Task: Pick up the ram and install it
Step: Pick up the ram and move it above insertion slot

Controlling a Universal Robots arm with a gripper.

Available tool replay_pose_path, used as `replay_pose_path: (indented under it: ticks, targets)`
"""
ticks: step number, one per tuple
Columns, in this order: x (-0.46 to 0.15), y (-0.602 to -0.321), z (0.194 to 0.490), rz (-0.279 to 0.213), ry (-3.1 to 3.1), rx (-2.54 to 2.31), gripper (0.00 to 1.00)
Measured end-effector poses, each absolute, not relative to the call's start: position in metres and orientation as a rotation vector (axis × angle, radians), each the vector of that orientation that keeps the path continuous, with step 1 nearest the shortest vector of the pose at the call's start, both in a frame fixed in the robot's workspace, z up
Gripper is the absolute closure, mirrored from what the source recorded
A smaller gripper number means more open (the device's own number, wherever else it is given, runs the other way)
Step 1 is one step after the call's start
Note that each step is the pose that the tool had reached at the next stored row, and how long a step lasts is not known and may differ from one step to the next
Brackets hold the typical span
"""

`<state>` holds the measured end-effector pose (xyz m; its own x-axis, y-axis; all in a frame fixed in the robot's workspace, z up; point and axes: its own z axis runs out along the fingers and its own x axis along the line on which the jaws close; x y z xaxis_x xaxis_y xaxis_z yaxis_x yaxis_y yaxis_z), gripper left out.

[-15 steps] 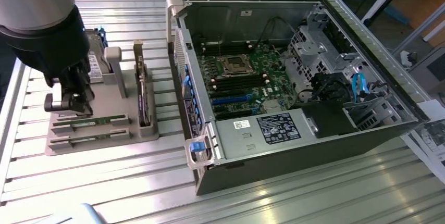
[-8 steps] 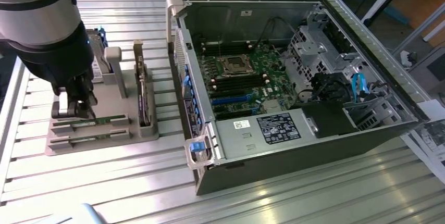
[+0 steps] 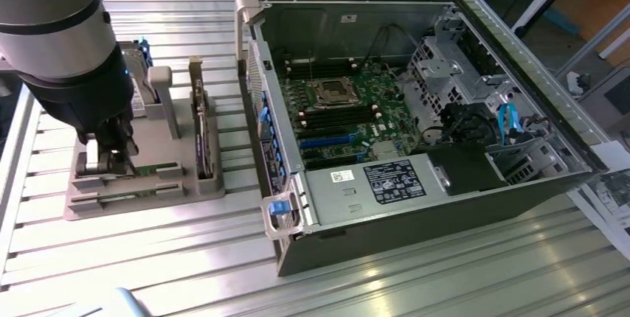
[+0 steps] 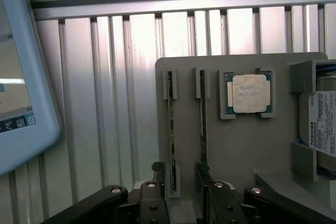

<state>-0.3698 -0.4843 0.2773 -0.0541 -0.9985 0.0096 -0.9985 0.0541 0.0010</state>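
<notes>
Gripper (image 4: 180, 174) abv ram (image 4: 169, 109), jaws apart

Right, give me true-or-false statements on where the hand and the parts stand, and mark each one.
1. The computer case lies open, with its motherboard showing. True.
2. The hand is inside the case. False: it is over the grey fixture beside the case.
3. A square processor sits in the fixture. True.
4. The ram is lifted clear of the fixture. False: it stands edge-on in its fixture slot.
</notes>
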Motion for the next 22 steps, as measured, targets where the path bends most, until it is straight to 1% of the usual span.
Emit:
replay_pose_path:
  ticks: [12,22]
  targets:
    - [-0.375,-0.484,0.253,0.009,-2.275,2.156,0.64]
    - [-0.379,-0.488,0.227,0.009,-2.274,2.157,0.64]
